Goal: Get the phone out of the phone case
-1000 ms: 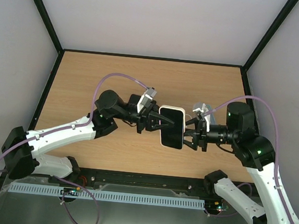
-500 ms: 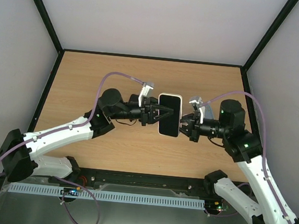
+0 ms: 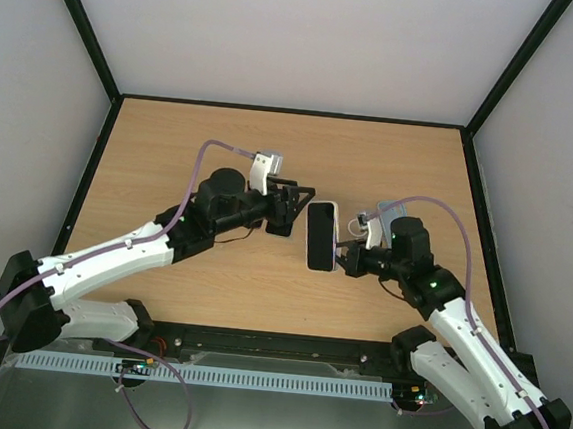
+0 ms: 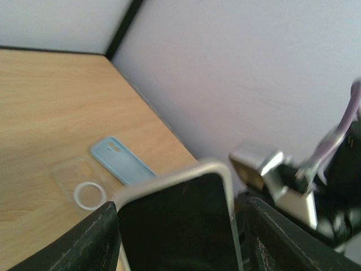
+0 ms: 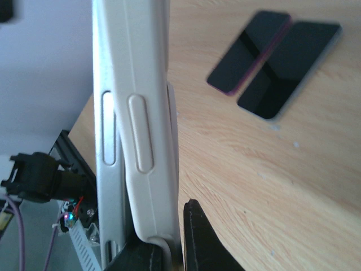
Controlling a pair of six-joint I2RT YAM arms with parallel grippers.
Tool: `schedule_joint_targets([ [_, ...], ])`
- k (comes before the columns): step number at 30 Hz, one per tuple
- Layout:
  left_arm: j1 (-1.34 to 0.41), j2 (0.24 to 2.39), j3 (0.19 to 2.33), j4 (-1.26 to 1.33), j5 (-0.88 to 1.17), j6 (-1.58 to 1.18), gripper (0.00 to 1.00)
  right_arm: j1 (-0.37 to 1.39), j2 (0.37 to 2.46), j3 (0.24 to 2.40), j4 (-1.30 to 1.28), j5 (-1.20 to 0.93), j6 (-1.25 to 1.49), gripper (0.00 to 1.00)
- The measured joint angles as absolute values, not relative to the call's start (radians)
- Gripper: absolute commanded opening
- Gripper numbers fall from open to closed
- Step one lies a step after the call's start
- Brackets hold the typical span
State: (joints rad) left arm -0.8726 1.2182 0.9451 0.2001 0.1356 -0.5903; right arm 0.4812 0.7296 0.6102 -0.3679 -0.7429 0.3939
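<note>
On my left wrist feed, a light blue cover (image 4: 121, 161) lies flat on the wooden surface (image 3: 171, 154) at middle left. Just beside it, lower left, is a clear cover with a white ring (image 4: 84, 191). The right wrist feed shows two dark slabs (image 5: 273, 62) side by side, touching along their long edges, in the upper right of the frame. The farther one has a magenta rim. I cannot find any of these in the top view. From above, nothing lies between the two arms except the thing the right one holds.

The phone (image 3: 321, 238) sits at the centre of the top view, held off the surface and turned so it looks narrow. Its screen is black and unlit. The phone case (image 5: 141, 141) around it is cream-white with rounded corners. Edge-on from the right wrist, I see a long raised button on its side and a second, greyer layer with a slot just left of it.

The left tool (image 3: 301, 212) is spread, with one dark finger (image 4: 93, 240) at each side of the phone's top end. The picture is too blurred for me to tell whether either finger is touching. The right tool (image 3: 347, 258) is pinching the phone case at its lower edge, where a black finger (image 5: 198, 240) presses against the cream wall.
</note>
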Motion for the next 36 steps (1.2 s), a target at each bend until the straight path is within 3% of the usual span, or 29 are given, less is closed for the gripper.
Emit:
schedule_joint_targets([
  [10,-1.043,1.238,0.948,0.067,-0.186,-0.473,0.58,0.474,0.836,0.573,-0.376,-0.527,0.552,0.02],
  [14,-1.151,1.314,0.949,0.026,-0.324,-0.392,0.64,0.472,0.910,0.572,-0.376,-0.506,0.595,0.02],
  [20,-1.276,1.463,0.947,0.016,-0.536,-0.276,0.61,0.469,0.967,0.571,-0.376,-0.481,0.638,0.02],
  [27,-1.291,1.503,0.908,0.080,-0.585,-0.192,0.59,0.451,1.055,0.571,-0.373,-0.472,0.661,0.02],
  [36,-1.298,1.554,0.863,0.201,-0.497,-0.159,0.59,0.403,1.069,0.569,-0.339,-0.512,0.688,0.02],
])
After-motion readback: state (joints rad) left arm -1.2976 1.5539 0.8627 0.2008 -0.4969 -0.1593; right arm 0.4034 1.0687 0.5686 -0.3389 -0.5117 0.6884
